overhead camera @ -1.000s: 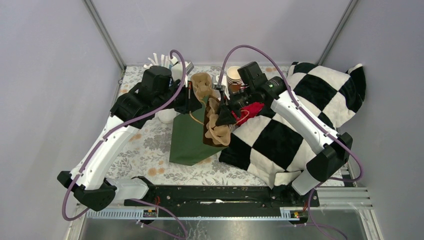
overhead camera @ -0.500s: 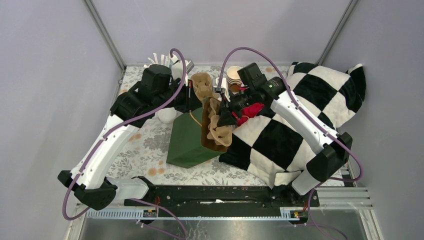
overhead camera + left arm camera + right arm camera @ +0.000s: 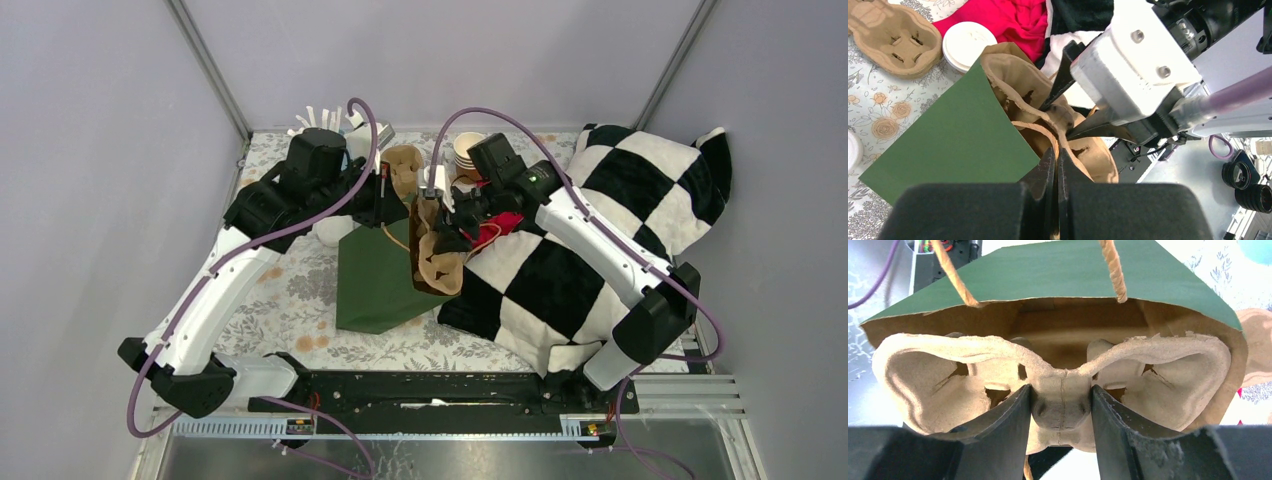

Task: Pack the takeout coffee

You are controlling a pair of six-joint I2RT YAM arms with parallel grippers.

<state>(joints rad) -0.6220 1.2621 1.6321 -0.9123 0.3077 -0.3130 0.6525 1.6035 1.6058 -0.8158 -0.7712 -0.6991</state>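
We find the right gripper [image 3: 1060, 397] clamped on the pulp cup carrier [image 3: 1148, 370], its long axis crosswise to the fingers. The green paper bag [image 3: 1073, 270] has its mouth directly ahead. The left gripper [image 3: 1055, 161], fingers together, pinches the bag's twine handle.

The pulp carrier [image 3: 1178, 380], pinched in your right claw [image 3: 1060, 401], fills the mouth of the green bag [image 3: 1073, 270] nearly side to side. Your left claw [image 3: 1055, 162] pinches a twine handle. Only the gap toward the twine handles [image 3: 1113, 270] is free.

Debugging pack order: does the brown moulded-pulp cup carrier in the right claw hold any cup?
No, both visible wells of the brown moulded-pulp cup carrier, pinched by its middle rib in the right claw, sit empty.
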